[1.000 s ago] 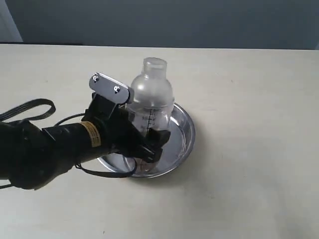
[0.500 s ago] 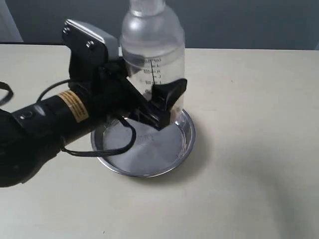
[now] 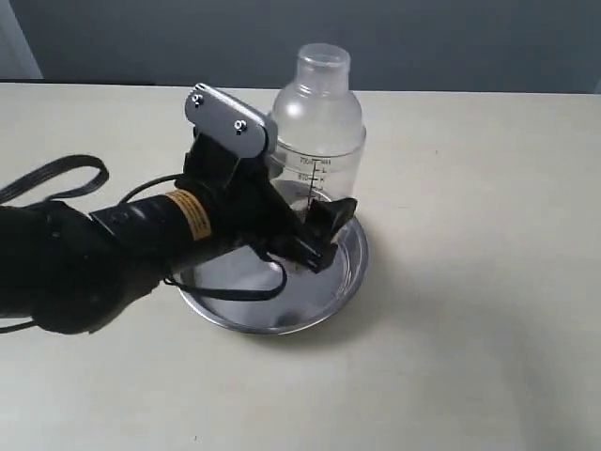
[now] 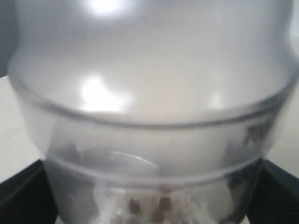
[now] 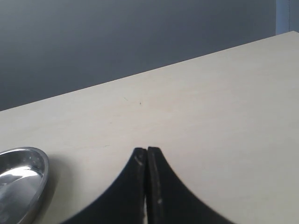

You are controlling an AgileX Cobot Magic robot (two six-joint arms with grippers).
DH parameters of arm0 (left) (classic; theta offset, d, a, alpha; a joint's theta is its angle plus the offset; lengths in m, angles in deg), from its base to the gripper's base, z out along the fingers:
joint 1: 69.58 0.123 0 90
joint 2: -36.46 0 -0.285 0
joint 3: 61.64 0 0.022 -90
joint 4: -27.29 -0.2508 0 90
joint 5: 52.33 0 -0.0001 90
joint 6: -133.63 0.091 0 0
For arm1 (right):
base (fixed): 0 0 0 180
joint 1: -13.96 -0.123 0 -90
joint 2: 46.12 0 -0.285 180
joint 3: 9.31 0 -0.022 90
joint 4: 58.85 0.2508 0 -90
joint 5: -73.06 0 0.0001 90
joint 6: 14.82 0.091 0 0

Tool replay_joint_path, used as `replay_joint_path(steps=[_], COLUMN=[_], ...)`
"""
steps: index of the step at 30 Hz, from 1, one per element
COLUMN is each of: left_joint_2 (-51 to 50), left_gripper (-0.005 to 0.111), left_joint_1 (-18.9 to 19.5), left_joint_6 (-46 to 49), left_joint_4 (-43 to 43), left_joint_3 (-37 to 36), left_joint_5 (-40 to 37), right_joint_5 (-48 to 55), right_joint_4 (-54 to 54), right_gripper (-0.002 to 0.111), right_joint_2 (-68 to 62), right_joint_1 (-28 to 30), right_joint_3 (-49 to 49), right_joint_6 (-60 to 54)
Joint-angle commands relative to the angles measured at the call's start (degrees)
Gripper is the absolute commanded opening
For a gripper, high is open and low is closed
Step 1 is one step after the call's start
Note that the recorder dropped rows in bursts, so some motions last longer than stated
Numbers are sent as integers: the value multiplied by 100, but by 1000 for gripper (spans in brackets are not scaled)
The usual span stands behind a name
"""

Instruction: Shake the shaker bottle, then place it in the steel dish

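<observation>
The shaker bottle (image 3: 319,141), clear with a frosted domed top and small round cap, stands upright in the air over the steel dish (image 3: 346,274). My left gripper (image 3: 315,225) is shut on its lower body, black fingers on either side. In the left wrist view the shaker bottle (image 4: 149,107) fills the frame, with brown pellets (image 4: 159,205) low inside it. Its base is hidden behind the gripper, so I cannot tell its height above the dish. My right gripper (image 5: 147,151) is shut and holds nothing, well above the bare table; the steel dish (image 5: 21,179) shows at that view's edge.
The left arm's black body and cables (image 3: 56,188) lie across the table's left side. The beige table (image 3: 470,188) extends around the dish, with a dark wall behind its far edge.
The left gripper lifted the bottle high half a second ago and has since brought it down again, now a little higher and further right than one second ago.
</observation>
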Motion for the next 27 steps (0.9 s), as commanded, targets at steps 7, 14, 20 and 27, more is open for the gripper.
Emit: replay_joint_path(steps=[7,14,20,27], left_joint_2=[100,-34,680,1024], left_gripper=[0,0,0,0], left_joint_1=[179,179,156,47], left_joint_6=[0,0,-44,-323], left_joint_4=[584,660,382,-169], left_joint_3=[46,-139,-62,51], left_joint_5=[241,206,122,377], right_joint_5=[-61,-61,-61,-61], right_joint_4=[-7,-7,-7,-7], right_gripper=[-1,-1,-1,-1], right_joint_2=[28,28,28,28], right_joint_1=[18,18,18,18], right_joint_3=[4,4,4,4], right_joint_6=[-13,-13,-13,-13])
